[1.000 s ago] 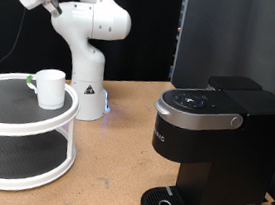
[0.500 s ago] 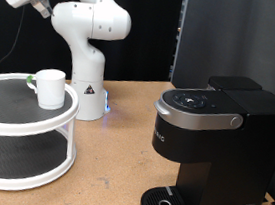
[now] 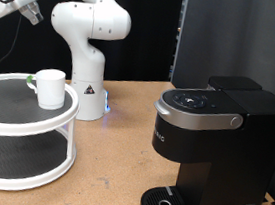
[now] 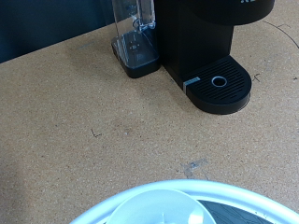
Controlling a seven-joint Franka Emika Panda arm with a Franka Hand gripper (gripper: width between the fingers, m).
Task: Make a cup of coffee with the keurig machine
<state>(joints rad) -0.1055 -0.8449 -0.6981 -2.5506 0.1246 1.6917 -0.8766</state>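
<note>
The cup [image 3: 50, 87], a white mug with green on its handle, stands on the top tier of a white round two-tier stand [image 3: 15, 118] at the exterior view's left. The keurig machine [image 3: 213, 142], matte black with its lid down, stands at the exterior view's right, its round drip tray [image 3: 167, 203] bare. My gripper [image 3: 30, 13] is high up at the exterior view's top left, above and left of the cup, apart from it. In the wrist view the cup [image 4: 163, 207], the stand's rim [image 4: 245, 200] and the keurig machine [image 4: 201, 37] show, but no fingers.
The arm's white base [image 3: 87, 86] stands behind the stand on a brown table [image 3: 114, 170]. A clear water tank [image 4: 135, 37] sits on the machine's side. A black backdrop is behind.
My gripper has moved slightly towards the exterior view's left. The cup and the machine have not moved.
</note>
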